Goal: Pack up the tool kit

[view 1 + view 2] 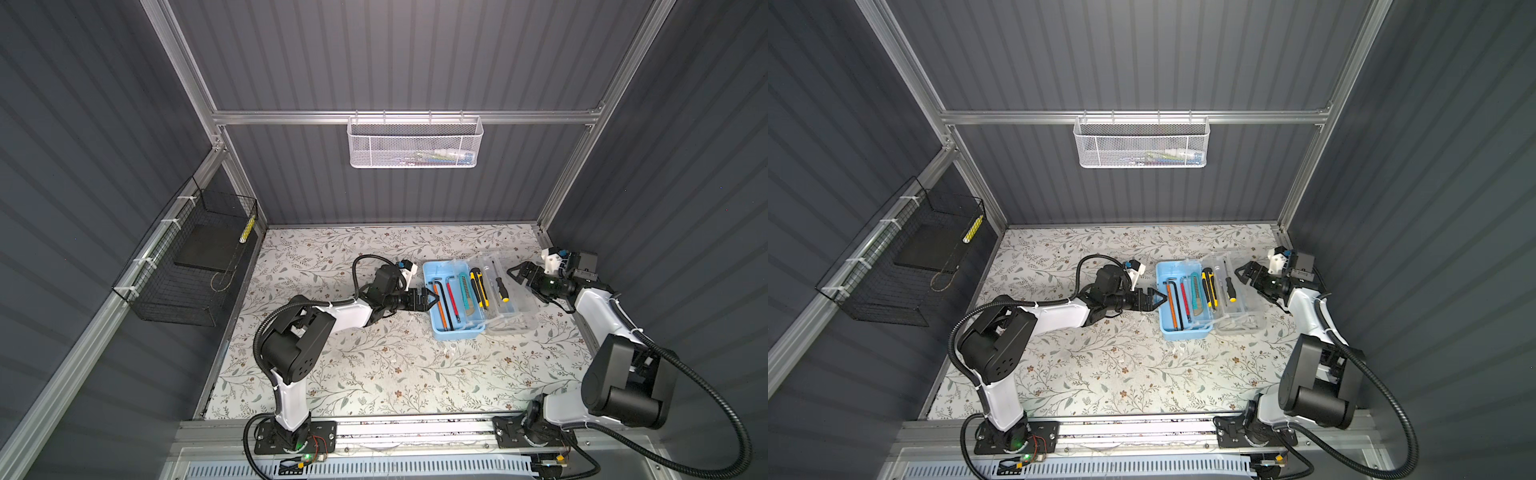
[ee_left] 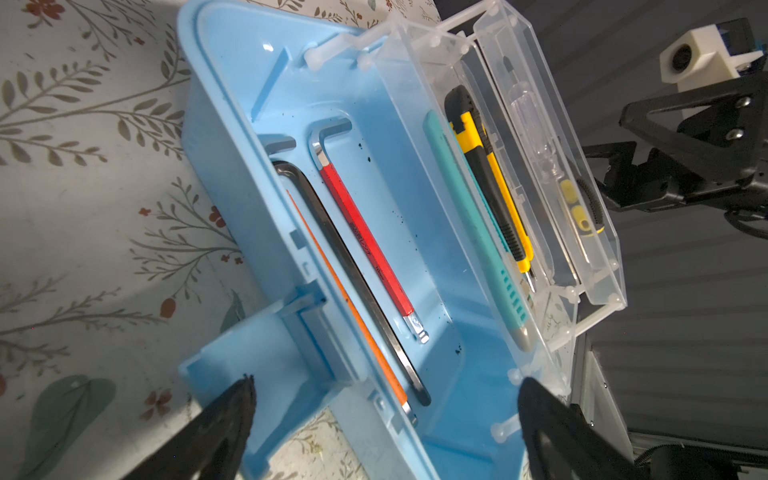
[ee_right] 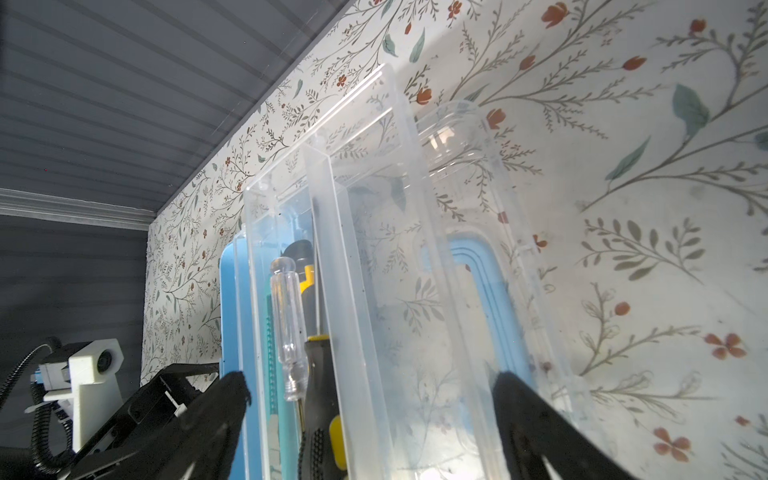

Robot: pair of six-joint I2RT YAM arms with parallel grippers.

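"While both sets of jaws stand apart, where's the tool kit (image 1: pixel 457 331)?"
"Open on the table (image 1: pixel 374 374), between them: left jaws at its blue rim, right jaws just beside its clear lid (image 1: pixel 515 320)."

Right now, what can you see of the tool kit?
The tool kit is a light-blue plastic box lying open on the floral table, its clear lid swung out to the right. It holds orange, black and red hex keys, two utility knives and, in the clear part, screwdrivers. The open left gripper straddles its latch-side wall; the open right gripper sits at the lid.
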